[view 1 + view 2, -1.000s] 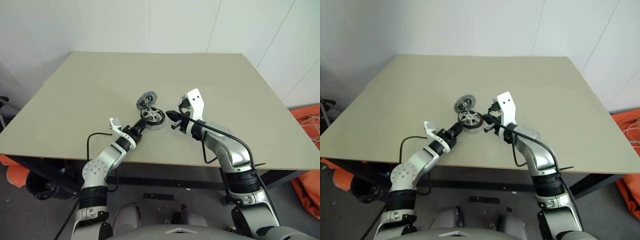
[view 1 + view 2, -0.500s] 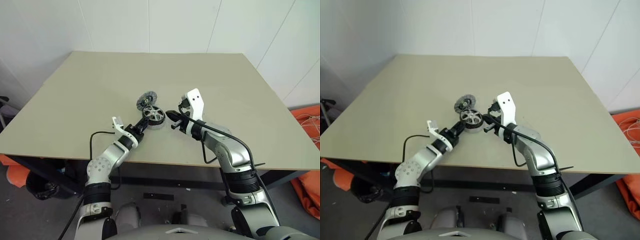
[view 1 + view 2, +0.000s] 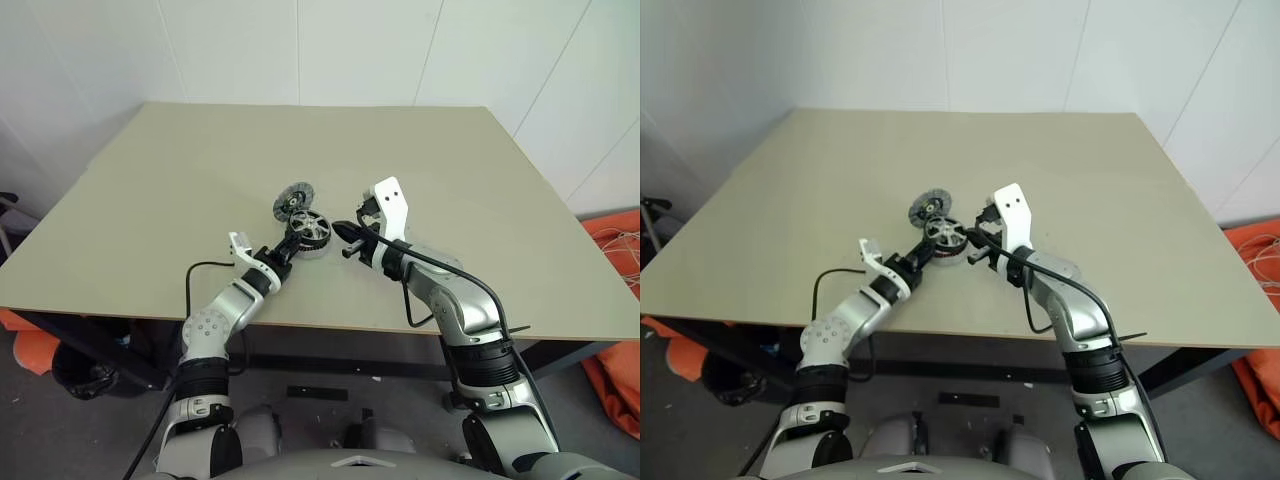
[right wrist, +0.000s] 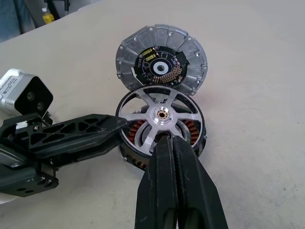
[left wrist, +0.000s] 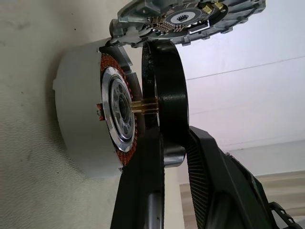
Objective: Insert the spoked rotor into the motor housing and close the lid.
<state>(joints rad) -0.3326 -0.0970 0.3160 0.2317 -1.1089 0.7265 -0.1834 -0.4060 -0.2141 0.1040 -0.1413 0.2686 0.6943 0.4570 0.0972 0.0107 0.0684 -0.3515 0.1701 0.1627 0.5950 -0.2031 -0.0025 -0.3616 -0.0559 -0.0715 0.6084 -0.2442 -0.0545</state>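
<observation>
Left eye view: a plain beige desk [image 3: 180, 190] carries the parts near its front middle, where both arms meet. The left tool [image 3: 290, 247] reaches in from the near left and grips the palm-sized silver spoked rotor with a dark outer rim [image 3: 308, 230], which sits over the short round silver-walled motor housing [image 3: 318, 246]. Just behind them, touching or nearly so, lies the thin grey round lid with a dark centre [image 3: 293, 197], tilted up on one edge. The right tool [image 3: 345, 236], under a white camera block, hovers just to the right of the rotor with its black fingers pressed together, holding nothing. Left wrist view: the two black fingers [image 5: 209, 181] of the left tool are clamped on the rotor's dark rim [image 5: 169, 95]. The rotor stands a little clear of the housing [image 5: 81, 129], with a thin brass shaft [image 5: 145, 107] bridging the gap to the housing's pale centre ring inside copper-brown windings; the lid [image 5: 190, 19] shows beyond them, its inner face toward the camera. Right wrist view: the closed fingers [image 4: 176, 186] point at the rotor's hub [image 4: 161, 114]; copper windings show between the flat spokes, the left tool [image 4: 112, 129] holds the rim from the side, and the lid [image 4: 162, 64] leans against the rotor's far edge.
</observation>
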